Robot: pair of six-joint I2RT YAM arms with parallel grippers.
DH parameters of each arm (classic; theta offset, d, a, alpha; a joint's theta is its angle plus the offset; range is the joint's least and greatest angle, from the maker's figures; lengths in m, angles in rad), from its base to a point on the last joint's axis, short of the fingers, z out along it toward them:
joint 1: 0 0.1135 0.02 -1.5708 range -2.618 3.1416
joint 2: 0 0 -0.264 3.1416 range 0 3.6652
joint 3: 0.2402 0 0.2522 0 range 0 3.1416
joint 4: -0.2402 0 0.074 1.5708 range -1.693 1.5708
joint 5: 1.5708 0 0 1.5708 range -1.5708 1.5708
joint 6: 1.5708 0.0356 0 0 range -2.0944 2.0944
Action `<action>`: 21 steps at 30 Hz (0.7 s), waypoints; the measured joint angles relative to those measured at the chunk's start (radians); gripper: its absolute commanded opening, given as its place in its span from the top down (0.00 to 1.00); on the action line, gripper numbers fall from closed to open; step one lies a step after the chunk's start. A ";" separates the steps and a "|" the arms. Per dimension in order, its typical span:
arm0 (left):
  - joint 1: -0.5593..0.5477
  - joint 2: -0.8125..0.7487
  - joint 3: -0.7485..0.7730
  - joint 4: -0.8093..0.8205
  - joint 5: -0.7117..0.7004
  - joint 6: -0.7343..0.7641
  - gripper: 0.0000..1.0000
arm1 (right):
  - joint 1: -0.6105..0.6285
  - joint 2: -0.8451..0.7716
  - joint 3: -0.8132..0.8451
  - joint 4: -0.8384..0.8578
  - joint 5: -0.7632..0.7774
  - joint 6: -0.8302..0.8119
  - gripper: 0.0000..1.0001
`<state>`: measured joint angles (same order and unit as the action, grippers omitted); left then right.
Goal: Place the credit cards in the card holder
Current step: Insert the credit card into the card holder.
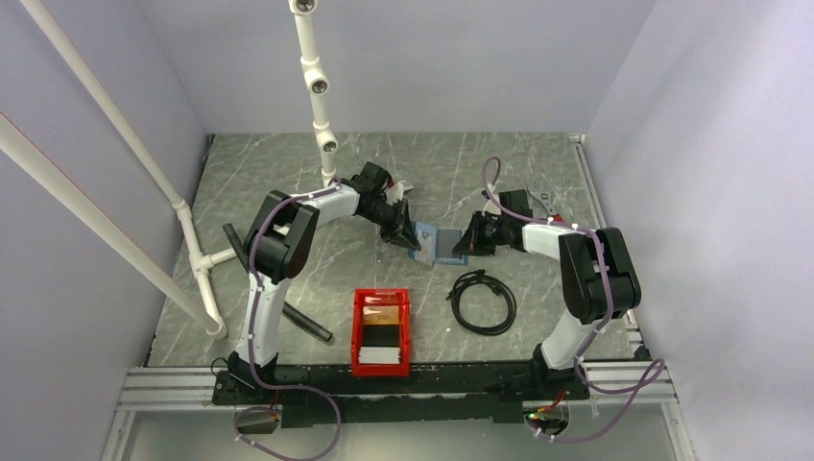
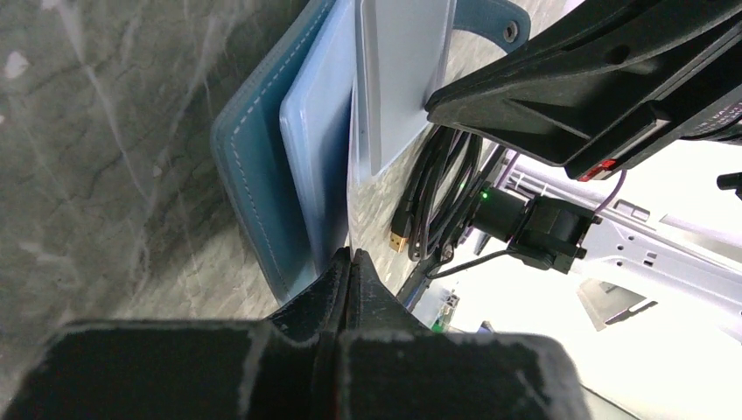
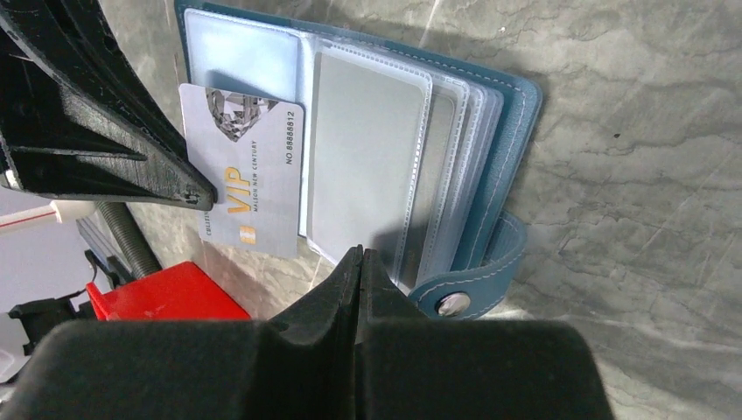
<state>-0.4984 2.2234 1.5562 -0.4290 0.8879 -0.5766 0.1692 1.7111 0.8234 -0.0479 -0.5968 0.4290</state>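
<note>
**Card holder** [image 1: 440, 246]: count 1. It lies open and flat on the counter [image 1: 288, 192], at mid-depth and just right of centre, directly between the two arms' jaws. The dark blue cover faces the counter and the light blue inside faces up. Opened out, its long axis runs left–right. Clear sleeves [image 3: 367, 157] fan across one half, but their number is not readable. One closing strap [image 3: 464, 297] with a metal snap sticks out from the cover edge.

**Credit cards:**
- At the holder: 1 silver-white card [image 3: 254, 175] marked "VIP". The left jaws hold it by its edge, over the inner page beside the fanned sleeves, with its long axis parallel to the sleeves' long edges.
- In the red bin [image 1: 357, 331]: 1 orange-gold card [image 1: 381, 312] at the far end and 1 whitish stack [image 1: 381, 353] at the near end. The cards in the stack cannot be counted.

**Red bin:** count 1. It stands nearer than the holder, a little to the left and well apart from it.

**Left jaws:** clenched on the edge of the VIP card. The tip is at the holder's edge. In the right wrist view it also sits at the VIP card's long edge.

**Right jaws:** clenched, with nothing seen between them. The tip is over the sleeve ends, next to the strap.

**Black cable** [image 1: 483, 301]: 1 coil on the counter, near-right of the holder and right of the bin.
</note>
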 measured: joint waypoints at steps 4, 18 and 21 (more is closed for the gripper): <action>0.000 0.000 0.000 0.013 0.005 -0.001 1.00 | 0.001 0.001 0.005 -0.007 0.006 -0.002 1.00; -0.002 0.000 0.000 0.047 0.050 -0.011 1.00 | 0.001 0.004 0.012 -0.012 0.010 -0.010 1.00; -0.003 0.007 0.003 0.041 0.052 -0.011 1.00 | 0.001 0.004 0.012 -0.012 0.010 -0.011 1.00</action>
<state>-0.5014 2.2303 1.5593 -0.3878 0.9398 -0.5877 0.1699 1.7153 0.8352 -0.0597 -0.5873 0.4183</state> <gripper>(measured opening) 0.007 0.007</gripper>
